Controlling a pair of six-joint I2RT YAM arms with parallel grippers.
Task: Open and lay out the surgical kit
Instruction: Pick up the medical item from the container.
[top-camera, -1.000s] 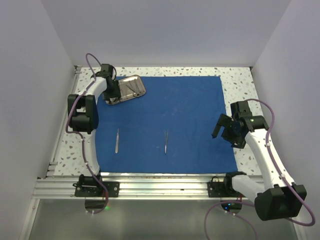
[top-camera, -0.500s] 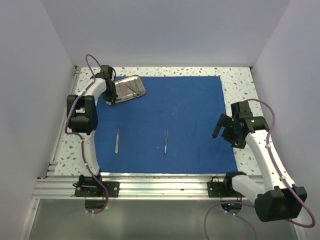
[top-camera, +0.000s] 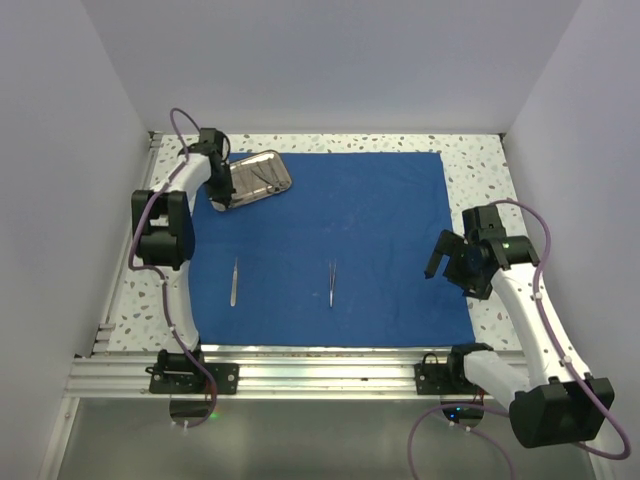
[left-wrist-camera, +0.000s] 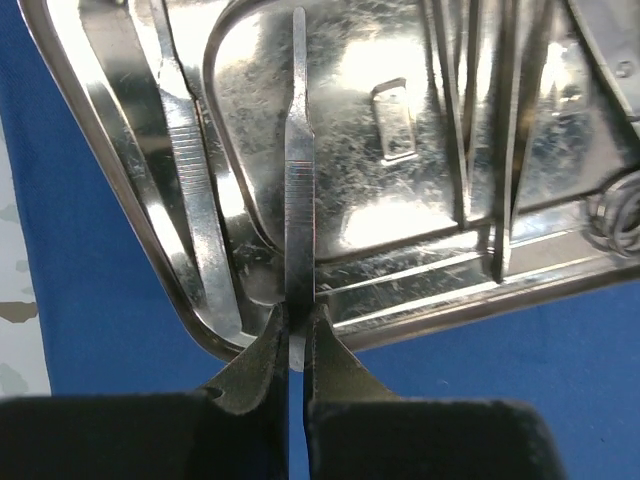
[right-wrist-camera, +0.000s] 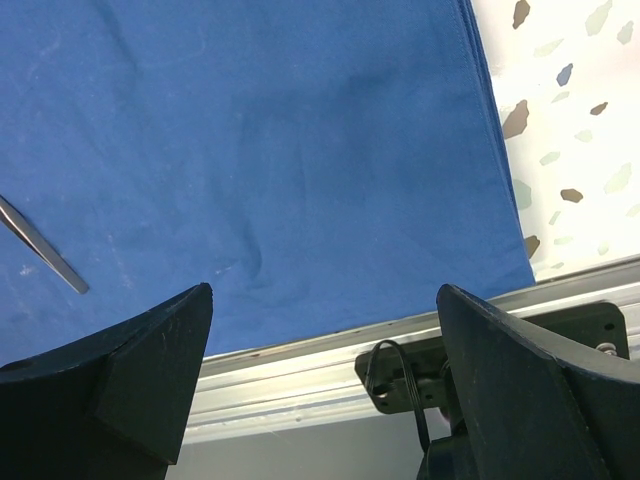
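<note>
Left gripper (left-wrist-camera: 297, 325) jaws pinching a thin silver instrument (left-wrist-camera: 298, 170) in the steel tray (left-wrist-camera: 430, 285), right gripper (right-wrist-camera: 322, 292) jaws spread wide over blue cloth (right-wrist-camera: 250, 120)

The worktop (top-camera: 470, 158) in front of me is white with dark speckles, showing as a strip along the far edge and down both sides. An aluminium rail (top-camera: 320, 362) runs along its near edge. 3 plain pale walls (top-camera: 330, 60) close it in at the back, left and right.
</note>
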